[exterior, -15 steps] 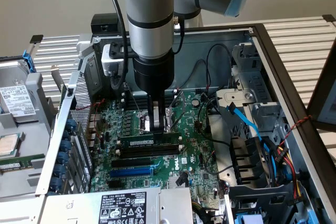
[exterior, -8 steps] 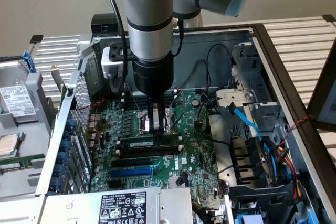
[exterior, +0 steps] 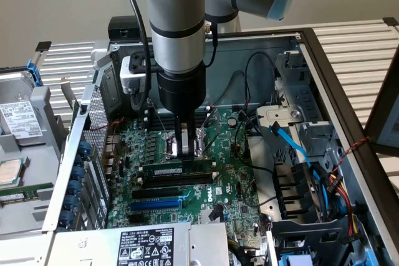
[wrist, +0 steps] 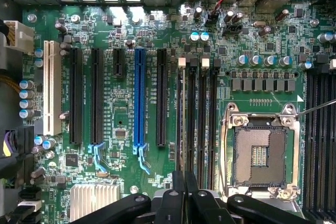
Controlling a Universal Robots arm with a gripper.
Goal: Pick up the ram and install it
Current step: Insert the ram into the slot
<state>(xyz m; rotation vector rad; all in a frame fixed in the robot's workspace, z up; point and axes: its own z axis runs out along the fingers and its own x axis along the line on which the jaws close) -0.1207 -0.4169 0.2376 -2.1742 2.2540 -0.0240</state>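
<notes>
The ram (exterior: 168, 170) is a long dark-green stick with a small white label. It stands on edge in a black memory slot of the motherboard (exterior: 234, 197), and in the wrist view its thin top edge (wrist: 183, 119) runs along that slot. My gripper (exterior: 187, 155) points straight down over the stick's middle, beside the empty CPU socket (wrist: 260, 153). Its two black fingers (wrist: 178, 187) are drawn close together, pinching the stick's top edge. In the wrist view the gripper (wrist: 184, 182) lines up with that same slot.
The blue expansion slot (exterior: 156, 204) and other black slots lie just in front of the ram. Black and blue cables (exterior: 293, 147) hang at the exterior view's right, near the drive cage. A labelled power supply (exterior: 146, 244) sits at the front, and a loose drive (exterior: 19, 119) lies outside the case.
</notes>
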